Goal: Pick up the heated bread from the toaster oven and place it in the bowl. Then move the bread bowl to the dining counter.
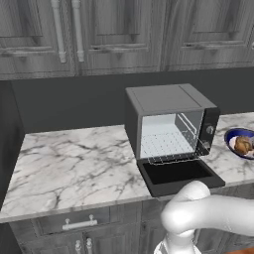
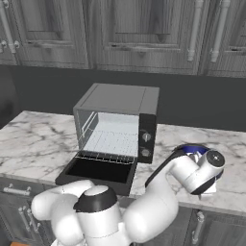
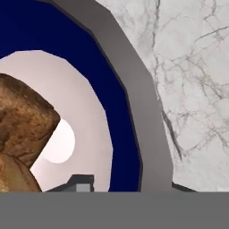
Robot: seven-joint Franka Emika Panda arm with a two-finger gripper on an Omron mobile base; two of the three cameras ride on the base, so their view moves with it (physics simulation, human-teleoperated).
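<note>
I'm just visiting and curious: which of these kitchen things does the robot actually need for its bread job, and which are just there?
Part of the job:
- bread, already lying in the bowl
- bowl, on the marble counter
- toaster oven, door down, rack bare

Just there:
- marble counter
- wall cabinets
- drawer below the counter

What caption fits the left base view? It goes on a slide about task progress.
Toaster oven open and empty on the marble counter; the bread already sits in the blue bowl beside it.
</note>
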